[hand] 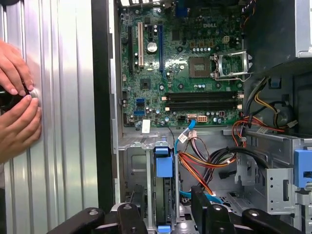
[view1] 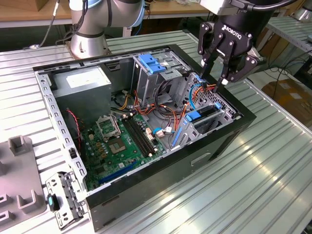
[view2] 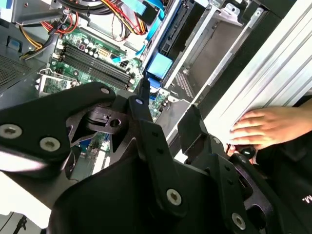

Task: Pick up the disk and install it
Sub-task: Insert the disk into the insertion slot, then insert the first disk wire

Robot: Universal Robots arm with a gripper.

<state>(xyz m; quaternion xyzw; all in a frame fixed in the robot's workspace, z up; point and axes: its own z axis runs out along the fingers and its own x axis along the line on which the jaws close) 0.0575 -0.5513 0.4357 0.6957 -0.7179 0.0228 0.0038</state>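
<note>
The disk (view1: 201, 116) stands on edge in the low drive bay at the corner of the open computer case (view1: 146, 195), on the exterior view's right, with its blue rail facing up. Both wrist views show the same blue rail (hand: 164, 166) (view2: 158, 66) between the bay's metal walls. My black gripper (view1: 214, 78) hangs a little above and behind the bay, open and holding nothing. In the first wrist view the gripper (hand: 165, 204) has its fingers on either side of the disk's slot.
A tall metal cage with a blue top (view1: 151, 63) and a grey power supply (view1: 83, 83) stand in the case, with loose cables between them and the green motherboard in front of them. A person's hands (hand: 17, 102) (view2: 263, 127) rest on the ribbed table beside the case. A grey fixture (view1: 19, 180) lies at the exterior view's left.
</note>
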